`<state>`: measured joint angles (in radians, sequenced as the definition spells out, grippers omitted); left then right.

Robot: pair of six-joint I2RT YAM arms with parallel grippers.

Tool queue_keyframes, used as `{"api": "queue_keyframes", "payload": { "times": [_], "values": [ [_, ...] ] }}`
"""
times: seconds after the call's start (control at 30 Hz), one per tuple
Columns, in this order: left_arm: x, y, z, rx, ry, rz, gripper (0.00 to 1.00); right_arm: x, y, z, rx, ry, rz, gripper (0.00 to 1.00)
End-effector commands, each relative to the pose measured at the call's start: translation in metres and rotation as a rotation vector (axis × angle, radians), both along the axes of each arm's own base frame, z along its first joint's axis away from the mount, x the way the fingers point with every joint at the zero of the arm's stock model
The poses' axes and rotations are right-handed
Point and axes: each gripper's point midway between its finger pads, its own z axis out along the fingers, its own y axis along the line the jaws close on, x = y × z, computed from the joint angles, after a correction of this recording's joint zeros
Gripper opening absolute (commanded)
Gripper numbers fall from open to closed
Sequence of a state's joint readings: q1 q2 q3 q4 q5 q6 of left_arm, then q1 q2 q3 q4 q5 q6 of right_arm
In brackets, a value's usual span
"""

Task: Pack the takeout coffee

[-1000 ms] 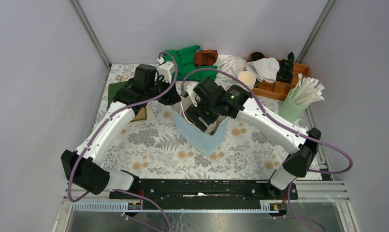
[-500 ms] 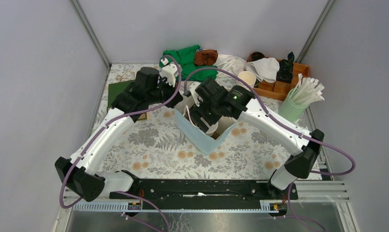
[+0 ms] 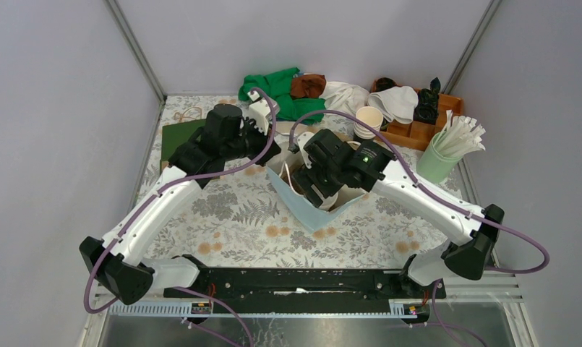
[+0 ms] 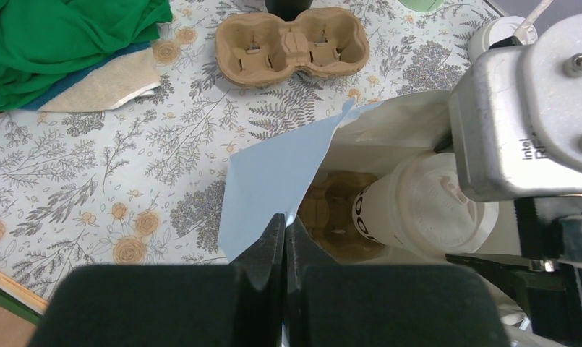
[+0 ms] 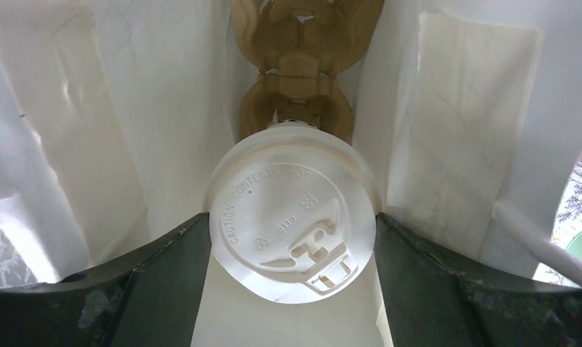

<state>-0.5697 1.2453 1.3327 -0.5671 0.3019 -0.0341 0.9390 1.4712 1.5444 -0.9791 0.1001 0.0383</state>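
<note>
Gripping the coffee (image 5: 291, 202) by its white lid, our right claw (image 5: 291, 246) stands wide, one finger pressed on each side of the rim. We hold the cup inside the blue bag (image 4: 273, 173), over a tray (image 5: 302, 43) that lies at the bag's bottom; we cannot tell whether the cup touches it. Our left claw (image 4: 284, 228) is closed tight on the bag's edge. A second tray (image 4: 291, 47) lies on the table beyond the bag, near a green cloth (image 4: 63, 36).
</note>
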Motion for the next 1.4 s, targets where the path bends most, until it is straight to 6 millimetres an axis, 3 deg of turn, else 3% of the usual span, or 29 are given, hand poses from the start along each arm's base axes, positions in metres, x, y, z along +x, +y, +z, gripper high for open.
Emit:
{"api": "queue_keyframes", "payload": {
  "times": [0.0, 0.23, 0.7, 1.13, 1.23, 1.37],
  "values": [
    [0.009, -0.007, 0.021, -0.045, -0.038, 0.018, 0.0, 0.003, 0.001, -0.001, -0.024, -0.012, -0.049, 0.41],
    [0.017, -0.007, 0.008, -0.027, 0.059, 0.082, 0.0, 0.011, 0.012, 0.017, -0.06, -0.077, -0.098, 0.41],
    [0.026, -0.002, -0.015, 0.006, 0.159, 0.186, 0.0, -0.003, 0.034, 0.009, -0.032, 0.011, -0.151, 0.4],
    [0.013, -0.016, -0.011, -0.04, 0.04, 0.013, 0.0, -0.021, 0.014, -0.024, -0.069, 0.07, -0.106, 0.38],
    [0.007, -0.022, -0.011, -0.101, 0.041, -0.01, 0.0, -0.018, 0.003, -0.023, -0.111, 0.038, -0.112, 0.38],
    [0.002, -0.027, -0.007, -0.176, 0.061, 0.007, 0.0, -0.023, 0.007, -0.006, -0.04, 0.046, -0.111, 0.38]
  ]
}}
